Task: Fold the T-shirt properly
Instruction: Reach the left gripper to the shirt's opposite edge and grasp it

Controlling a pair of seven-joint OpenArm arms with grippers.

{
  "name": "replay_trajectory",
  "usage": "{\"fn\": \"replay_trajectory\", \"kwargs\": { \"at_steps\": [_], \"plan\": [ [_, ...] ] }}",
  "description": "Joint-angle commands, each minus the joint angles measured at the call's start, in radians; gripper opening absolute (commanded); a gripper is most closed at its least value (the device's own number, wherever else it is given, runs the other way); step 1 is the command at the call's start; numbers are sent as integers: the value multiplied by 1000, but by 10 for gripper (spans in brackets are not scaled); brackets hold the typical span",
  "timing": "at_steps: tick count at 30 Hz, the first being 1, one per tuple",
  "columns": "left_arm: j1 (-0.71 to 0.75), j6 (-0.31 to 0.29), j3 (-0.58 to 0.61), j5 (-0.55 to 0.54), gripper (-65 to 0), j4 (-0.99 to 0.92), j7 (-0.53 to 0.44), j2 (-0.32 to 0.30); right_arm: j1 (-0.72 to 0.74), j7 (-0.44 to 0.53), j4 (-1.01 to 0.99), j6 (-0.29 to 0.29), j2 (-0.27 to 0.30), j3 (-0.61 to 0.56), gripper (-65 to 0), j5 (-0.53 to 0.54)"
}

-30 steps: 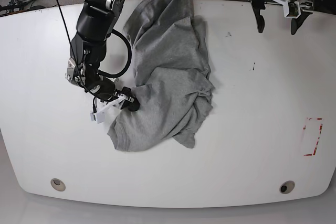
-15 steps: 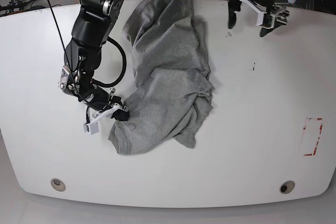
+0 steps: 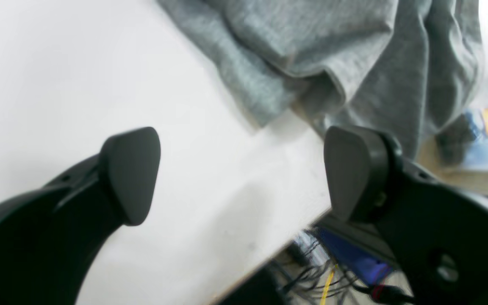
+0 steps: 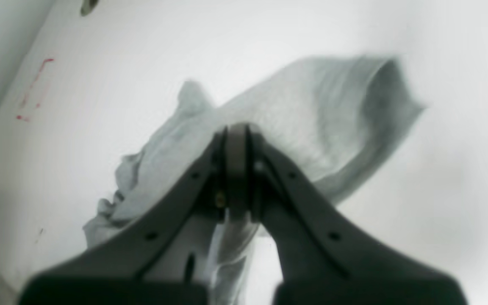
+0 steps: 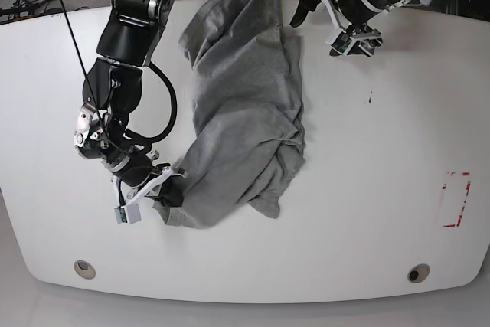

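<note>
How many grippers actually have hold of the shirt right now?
1. The right gripper is shut on a pinch of the T-shirt at its near-left edge. The left gripper hangs open above the table by the far end of the shirt, holding nothing.

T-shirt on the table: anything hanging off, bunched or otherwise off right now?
Yes. The T-shirt lies crumpled in a long heap, not flat, and its far end drapes over the table edge near the open left gripper. The right gripper is shut on its near corner.
</note>
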Motion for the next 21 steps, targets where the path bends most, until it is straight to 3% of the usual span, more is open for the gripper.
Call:
{"fn": "replay_trajectory", "kwargs": {
  "at_steps": [1,13,21],
  "plan": [
    [-18,-4,11,-14,-78,15,12,-4,32,28,63,9,9,-16,-650,19],
    [-49,-4,61,-9,-78,-32,51,-6,196,28,86,9,87,-80,-650,-10],
    [-64,-4,61,-12,-78,-94,47,-6,238,28,86,10,84,-82,-650,-83]
  ]
}}
